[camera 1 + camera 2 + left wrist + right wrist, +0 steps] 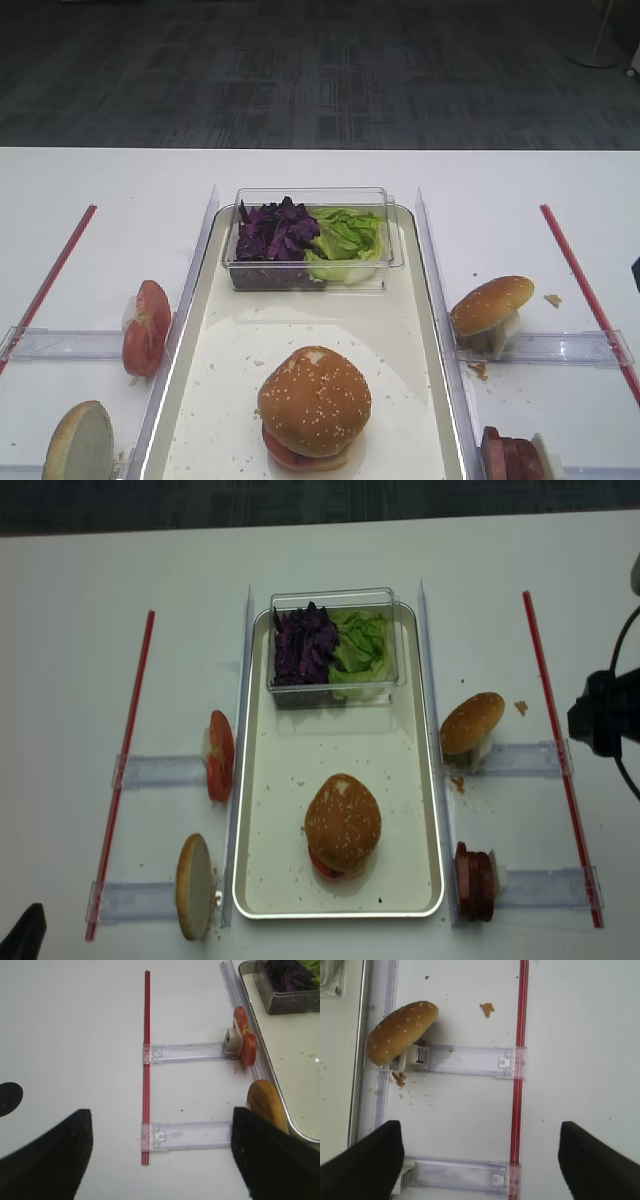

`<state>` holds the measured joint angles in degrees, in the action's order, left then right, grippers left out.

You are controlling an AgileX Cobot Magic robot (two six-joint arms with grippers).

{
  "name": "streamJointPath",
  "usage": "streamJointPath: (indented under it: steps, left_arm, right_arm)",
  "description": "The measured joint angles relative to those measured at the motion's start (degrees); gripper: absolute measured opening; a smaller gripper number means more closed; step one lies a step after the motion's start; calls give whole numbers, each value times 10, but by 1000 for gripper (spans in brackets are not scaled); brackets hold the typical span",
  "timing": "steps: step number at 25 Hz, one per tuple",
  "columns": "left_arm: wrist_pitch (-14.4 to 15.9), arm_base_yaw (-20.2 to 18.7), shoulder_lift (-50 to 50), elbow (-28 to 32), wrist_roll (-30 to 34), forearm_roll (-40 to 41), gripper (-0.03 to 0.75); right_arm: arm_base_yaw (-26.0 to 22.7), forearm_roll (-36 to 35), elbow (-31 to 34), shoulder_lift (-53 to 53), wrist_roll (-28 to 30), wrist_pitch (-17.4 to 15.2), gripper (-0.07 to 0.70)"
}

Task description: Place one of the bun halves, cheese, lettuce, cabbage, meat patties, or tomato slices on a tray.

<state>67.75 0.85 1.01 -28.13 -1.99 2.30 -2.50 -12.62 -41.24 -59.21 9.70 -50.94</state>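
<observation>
- While both arms hang back at the table's edges, here's the count: three bun pieces on show.
- One seeded bun top with a pale bare patch (314, 398) sits on the tray (400, 330), near its front end, capping a stack with red showing underneath.
- A second seeded bun top (490, 303) leans on a clear holder right of the tray, off it, crumbs scattered beside it.
- A bun half showing its pale cut face (80, 442) stands on edge at the left front, off the tray.
- Tomato slices (147, 326): a small upright stack left of the tray; I make out two, perhaps more.
- Meat patties (512, 457): a short upright row at the right front, roughly three, hard to separate.
- One clear plastic box (312, 238) at the tray's far end, purple cabbage (275, 232) in its left half, lettuce (347, 240) in its right.
- Two red strips, one per side: red strip (582, 288) on the right.
- Right gripper (481, 1160): fingers spread wide apart, nothing between them, above bare table beside the leaning bun top.
- Left gripper (161, 1152): fingers also wide apart and empty, off to the front-left of the left holders, touching nothing.
</observation>
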Motion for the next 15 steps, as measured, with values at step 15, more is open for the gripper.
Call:
streamJointPath:
  steps: [15]
  left_arm:
    - [0,0,0,0,0,0,526]
  right_arm:
    - [0,-13,131,229,0,-29,643]
